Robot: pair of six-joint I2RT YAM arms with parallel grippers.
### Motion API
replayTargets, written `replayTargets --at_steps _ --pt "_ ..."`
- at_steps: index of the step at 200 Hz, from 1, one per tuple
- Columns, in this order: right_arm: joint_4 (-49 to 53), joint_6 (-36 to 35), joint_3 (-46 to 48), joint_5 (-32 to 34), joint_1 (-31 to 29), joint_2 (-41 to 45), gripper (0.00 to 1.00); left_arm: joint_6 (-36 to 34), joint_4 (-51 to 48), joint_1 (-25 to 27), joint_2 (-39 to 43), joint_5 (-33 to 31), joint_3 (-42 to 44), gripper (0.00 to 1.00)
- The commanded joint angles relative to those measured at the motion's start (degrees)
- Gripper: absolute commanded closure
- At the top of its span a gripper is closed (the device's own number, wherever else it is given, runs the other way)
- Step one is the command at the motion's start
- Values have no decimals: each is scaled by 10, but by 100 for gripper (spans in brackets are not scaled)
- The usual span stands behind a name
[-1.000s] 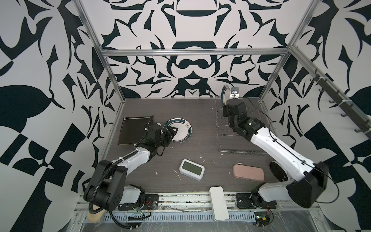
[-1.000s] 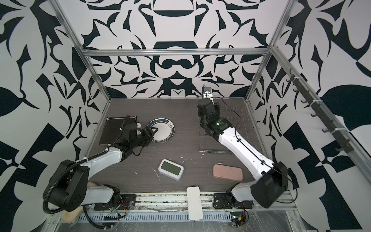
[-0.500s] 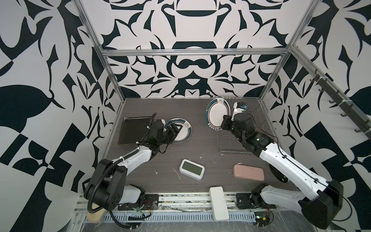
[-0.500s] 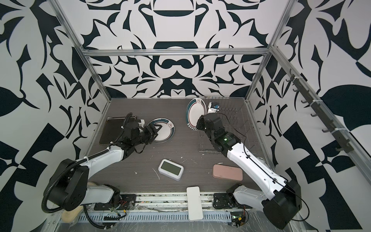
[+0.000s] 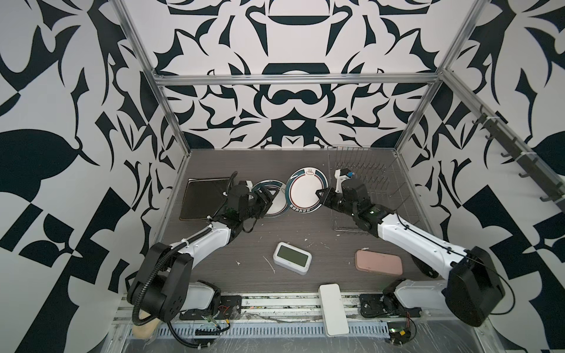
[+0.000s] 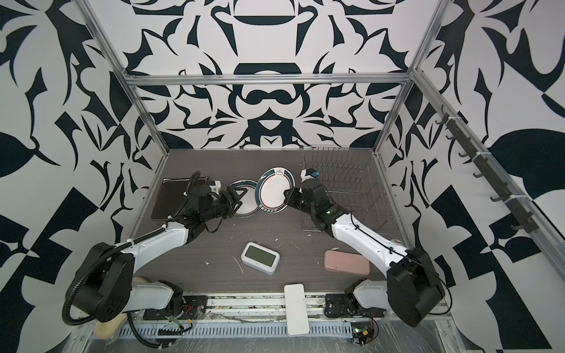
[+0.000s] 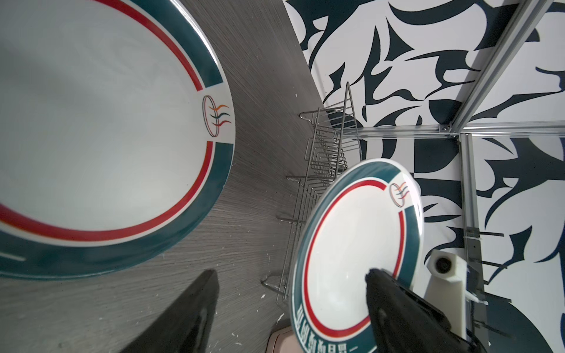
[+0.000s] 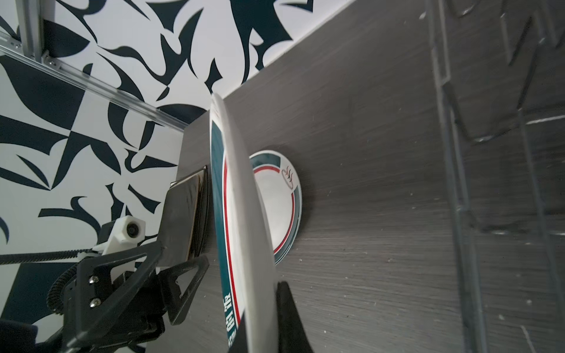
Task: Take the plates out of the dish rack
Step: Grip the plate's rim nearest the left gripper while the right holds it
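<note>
Subject: round white plate with dark teal rim band and thin red inner ring (image 5: 305, 192). It is held in the air over the dark grey wood-grain tabletop (image 5: 275, 238), between the silver wire dish rack (image 5: 367, 183) and a matching plate lying flat (image 5: 276, 209). In both top views its lower rim overlaps the flat one; touching or not, cannot tell.

Grip: right gripper (image 5: 320, 197) clamped tight on the rim at the side nearest the rack. The right wrist view shows the plate edge-on (image 8: 241, 214) with one black finger (image 8: 286, 308) against its back.

Step, by my reading: transfer, out of the rack and not yet set down. No plate shows among the rack's prongs, so this looks like the last. The next move calls for bringing it to the open left gripper, letting that close on it, then releasing the right. Letting go too early could chip a rim.

Orientation: round, so no long axis. Nearly on edge, face toward the left arm and slightly upward, emblem at top, lettering at bottom.

The left gripper (image 5: 270, 195) hangs over the flat plate, jaws spread wide, nothing in them. Beyond it lies a dark square plate with tan edge (image 5: 203, 198).
</note>
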State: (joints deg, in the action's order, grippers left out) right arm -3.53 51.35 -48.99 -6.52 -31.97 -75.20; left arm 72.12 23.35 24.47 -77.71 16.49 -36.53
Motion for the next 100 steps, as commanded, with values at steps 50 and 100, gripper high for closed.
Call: replayTargets --at_steps 50,100 --pt "-112 74 -9 -93 -2 -31 100 11 35 2 2 13 -8 24" --pt "-126 95 -19 -130 -1 -60 100 14 46 3 -1 21 -7 33"
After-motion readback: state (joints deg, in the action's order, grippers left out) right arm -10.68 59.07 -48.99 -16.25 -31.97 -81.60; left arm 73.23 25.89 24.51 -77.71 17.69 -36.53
